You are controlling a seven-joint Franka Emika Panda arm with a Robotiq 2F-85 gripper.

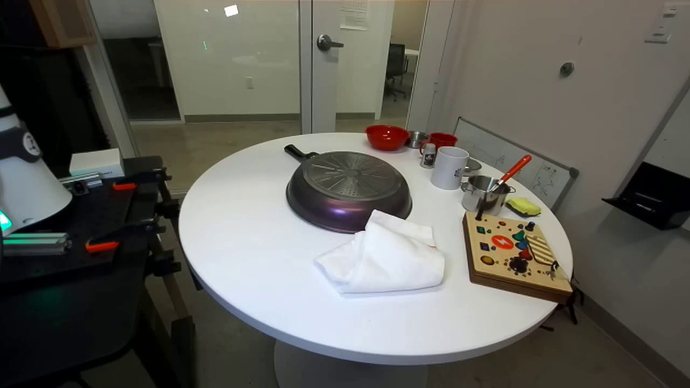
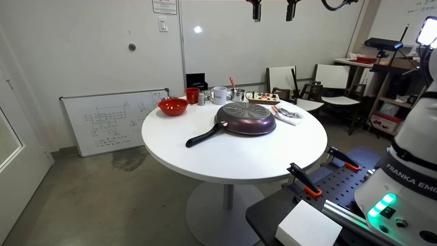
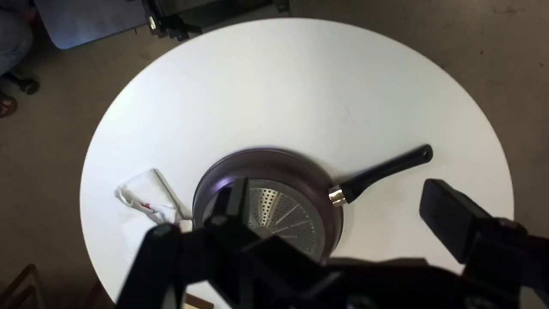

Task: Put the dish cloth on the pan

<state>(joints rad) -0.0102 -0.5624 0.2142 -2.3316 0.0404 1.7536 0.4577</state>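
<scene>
The white dish cloth (image 1: pixel 393 258) lies crumpled on the round table beside the pan. It also shows in an exterior view (image 2: pixel 292 119) and in the wrist view (image 3: pixel 148 193), partly hidden there by a finger. The dark purple pan (image 1: pixel 350 183) lies upside down, base up, with its black handle pointing away from the cloth; it also shows in an exterior view (image 2: pixel 245 119) and the wrist view (image 3: pixel 266 163). I cannot tell whether cloth and pan touch. My gripper (image 2: pixel 273 17) is open and empty, high above the table; its spread fingers show in the wrist view (image 3: pixel 336 189).
Metal cutlery (image 2: pixel 285 112) seems to lie on or by the cloth. A wooden switch board (image 1: pixel 517 253), a steel pot (image 1: pixel 482 195) with a red-handled utensil, a white mug (image 1: pixel 449 170), a red bowl (image 1: pixel 386 138), a red mug (image 1: pixel 442 140) and a yellow sponge (image 1: pixel 523 206) stand around.
</scene>
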